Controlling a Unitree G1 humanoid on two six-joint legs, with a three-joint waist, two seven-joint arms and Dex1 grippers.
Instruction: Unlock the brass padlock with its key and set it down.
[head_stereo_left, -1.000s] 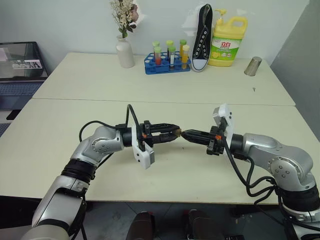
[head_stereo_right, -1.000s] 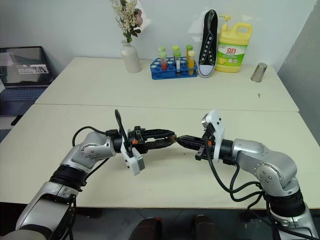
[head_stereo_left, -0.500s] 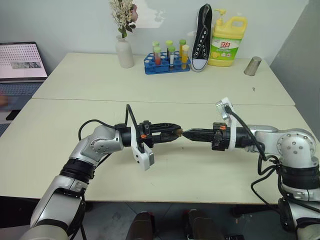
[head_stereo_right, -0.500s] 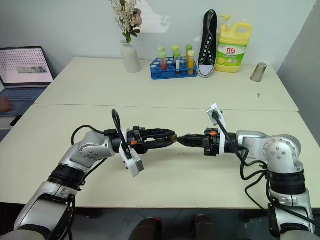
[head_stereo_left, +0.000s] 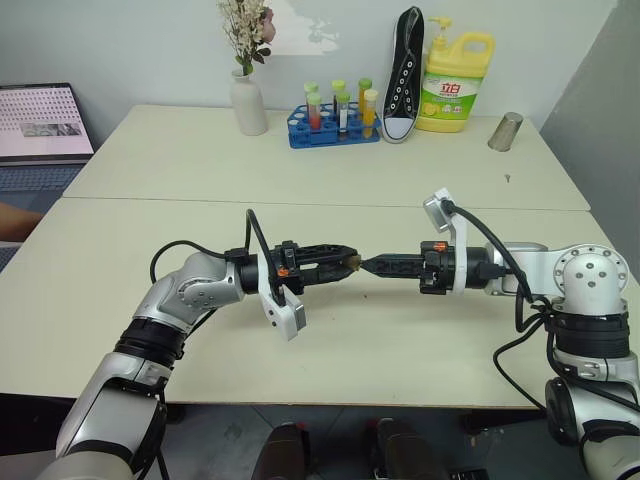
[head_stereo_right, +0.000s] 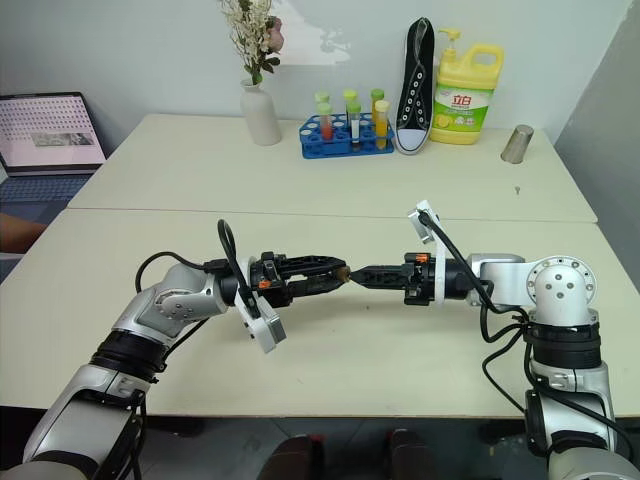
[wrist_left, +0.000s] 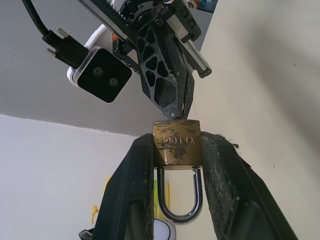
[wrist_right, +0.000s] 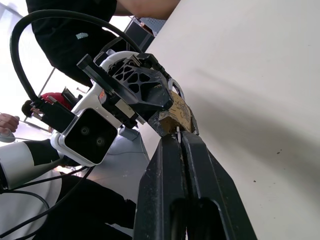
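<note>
Compared with a second ago, the right arm is stretched out straighter and its wrist has rolled, so the white camera block now stands above the forearm; the left arm keeps its place. Both grippers meet in the air over the front part of the table (head_stereo_left: 120, 240), roughly midway between its left and right edges. The left gripper (wrist_left: 176, 165) clamps the brass padlock (wrist_left: 177, 143) by its body between both fingers, and the silver shackle (wrist_left: 178, 196) looks still seated in the body. The right gripper (wrist_right: 179, 139) is closed, its fingertips pressed together right at the keyhole end of the padlock. The key itself is too small to make out between them, so I judge that it is inserted and being turned. Left to do: opening the shackle and setting the padlock down.
</note>
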